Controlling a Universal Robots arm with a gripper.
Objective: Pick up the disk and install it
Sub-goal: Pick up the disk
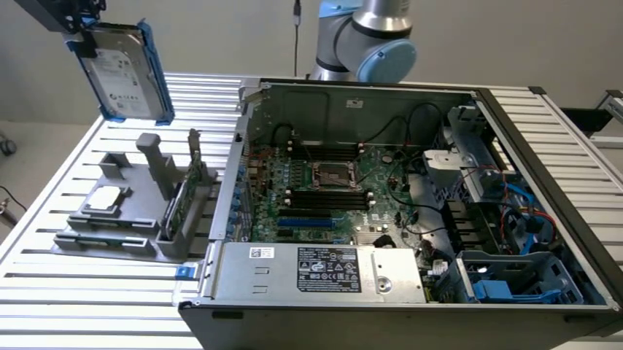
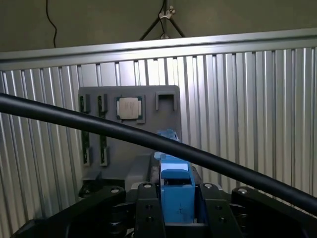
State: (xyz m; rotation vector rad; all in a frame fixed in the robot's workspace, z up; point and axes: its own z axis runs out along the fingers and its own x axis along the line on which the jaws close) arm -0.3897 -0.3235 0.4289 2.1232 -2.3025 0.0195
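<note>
Above the grey holder (image 1: 127,219), the pincer (image 1: 84,33) grips the disk (image 1: 127,73) by its blue carrier (image 2: 177,184), well clear of the holder's upright posts (image 1: 152,157). The open computer case (image 1: 351,102) stands beside the holder, toward the exterior view's right.

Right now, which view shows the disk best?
Exterior view: the disk hangs label-side out, blue carrier framing it, above the grey fixture. The wrist view gives its blue carrier end-on, clamped in the claw.
</note>
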